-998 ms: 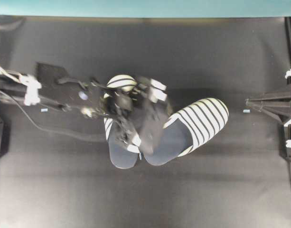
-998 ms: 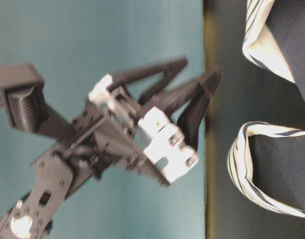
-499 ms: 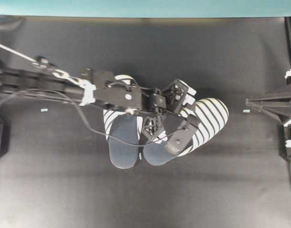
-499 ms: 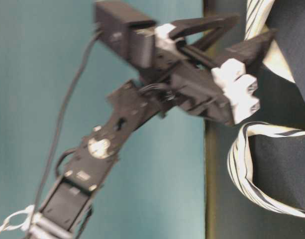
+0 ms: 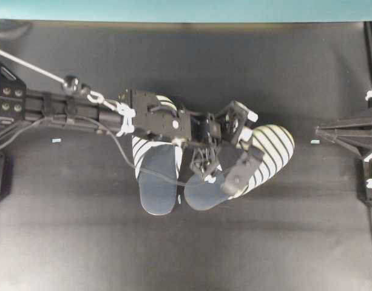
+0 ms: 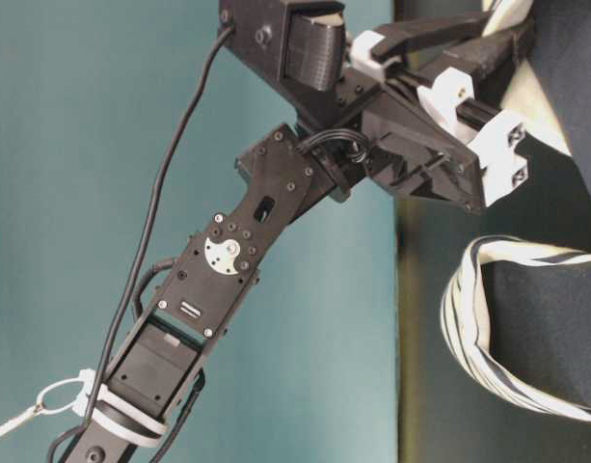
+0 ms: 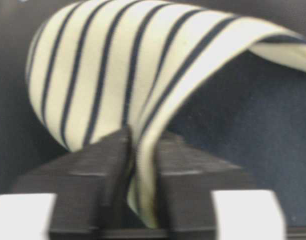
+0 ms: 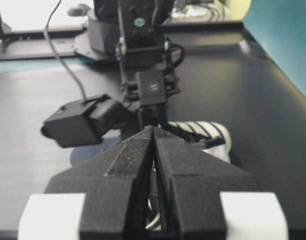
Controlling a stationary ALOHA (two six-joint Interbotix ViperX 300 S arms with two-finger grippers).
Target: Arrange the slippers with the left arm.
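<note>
Two slippers lie mid-table. The left slipper [image 5: 156, 182] points its striped toe to the far side, partly under my left arm [image 5: 82, 109]. The right slipper [image 5: 267, 148] lies at an angle, toe to the right. My left gripper [image 5: 242, 140] is over its opening, shut on the rim of the striped toe cover [image 7: 108, 65]. The cream edge is pinched between the black fingers [image 7: 105, 155], beside the navy insole [image 7: 242, 115]. My right gripper [image 8: 153, 129] is shut and empty, far right [image 5: 319, 130]. From table level the left gripper [image 6: 473, 39] reaches the upper slipper [image 6: 541, 106].
The tabletop [image 5: 186, 254] is black, with a teal wall [image 5: 186, 9] along the far side. Small pale tape marks lie at the left [image 5: 56, 140] and the right [image 5: 315, 142]. The right arm's stand [image 5: 371, 139] is at the right edge.
My left arm has stretched further right over the slippers. Its gripper came down to the right slipper's opening and went from open to shut on the toe cover's rim.
</note>
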